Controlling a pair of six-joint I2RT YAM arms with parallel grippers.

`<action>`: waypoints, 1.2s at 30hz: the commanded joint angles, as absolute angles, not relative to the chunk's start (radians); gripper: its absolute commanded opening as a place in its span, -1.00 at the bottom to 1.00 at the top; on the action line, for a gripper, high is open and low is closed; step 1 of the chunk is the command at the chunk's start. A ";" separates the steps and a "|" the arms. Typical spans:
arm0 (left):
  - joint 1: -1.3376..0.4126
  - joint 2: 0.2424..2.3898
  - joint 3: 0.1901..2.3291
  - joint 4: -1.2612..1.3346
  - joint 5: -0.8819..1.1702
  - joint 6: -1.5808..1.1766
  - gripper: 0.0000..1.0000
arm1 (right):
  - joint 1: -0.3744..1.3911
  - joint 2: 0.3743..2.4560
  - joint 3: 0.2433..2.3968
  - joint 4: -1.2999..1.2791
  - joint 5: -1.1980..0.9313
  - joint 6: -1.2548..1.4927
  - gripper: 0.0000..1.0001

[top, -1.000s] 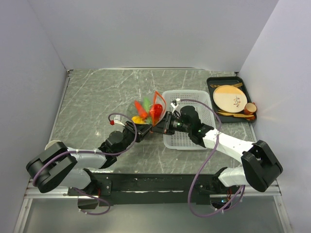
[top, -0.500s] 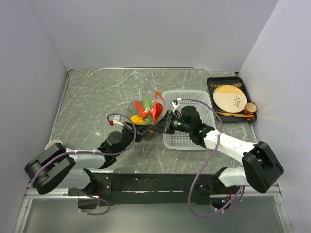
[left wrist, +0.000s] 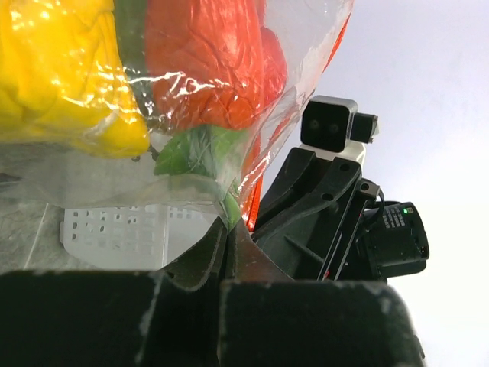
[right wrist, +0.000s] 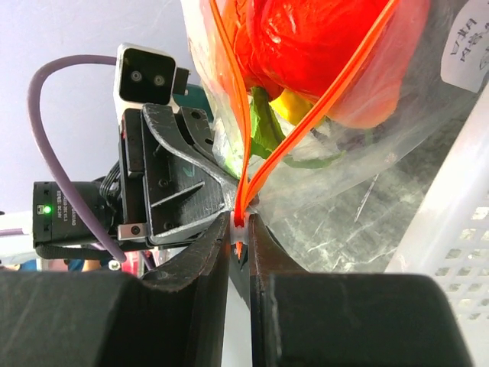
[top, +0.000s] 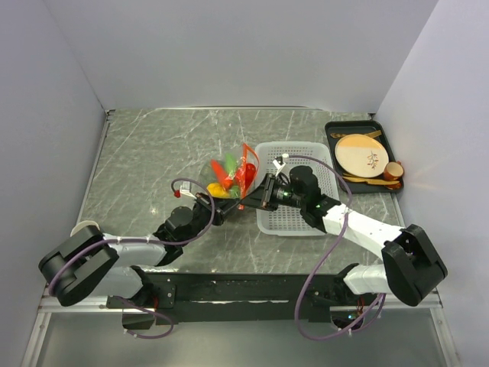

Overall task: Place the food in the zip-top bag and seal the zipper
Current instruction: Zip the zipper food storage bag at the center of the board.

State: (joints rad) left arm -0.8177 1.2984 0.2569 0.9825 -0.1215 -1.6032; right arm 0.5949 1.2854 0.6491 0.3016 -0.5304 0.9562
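Left fingers (left wrist: 200, 261) pinch zip-top bag (left wrist: 309, 42); right fingers (right wrist: 197, 264) pinch zipper (right wrist: 239, 212); white label (right wrist: 463, 46) illegible

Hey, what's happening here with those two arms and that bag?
Two robot arms are bagging toy food. The food is already inside the clear zip-top bag. The left fingers are shut on the plastic at one end of its mouth, and the right fingers pinch the orange zipper right beside them. Beyond that, the zipper's two strips gape apart, so the bag isn't sealed yet.
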 commanded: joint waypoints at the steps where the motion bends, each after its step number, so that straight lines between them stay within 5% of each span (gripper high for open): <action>1: -0.819 1.341 0.238 0.972 -0.060 -1.585 -0.99 | 0.545 1.284 0.699 0.405 -0.498 0.940 -0.89; 15: -0.816 1.407 0.212 1.039 0.011 -1.592 -0.99 | 0.506 1.307 0.775 0.351 -0.474 0.873 -0.89; 36: -0.811 1.229 0.144 0.871 0.003 -1.574 -0.99 | 0.416 1.422 0.969 0.189 -0.423 0.713 -0.89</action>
State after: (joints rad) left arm -0.8055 1.2823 0.1963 0.9997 -0.0437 -1.6093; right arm 0.4839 1.4067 0.8608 0.1013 -0.5297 0.7712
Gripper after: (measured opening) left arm 0.014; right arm 0.175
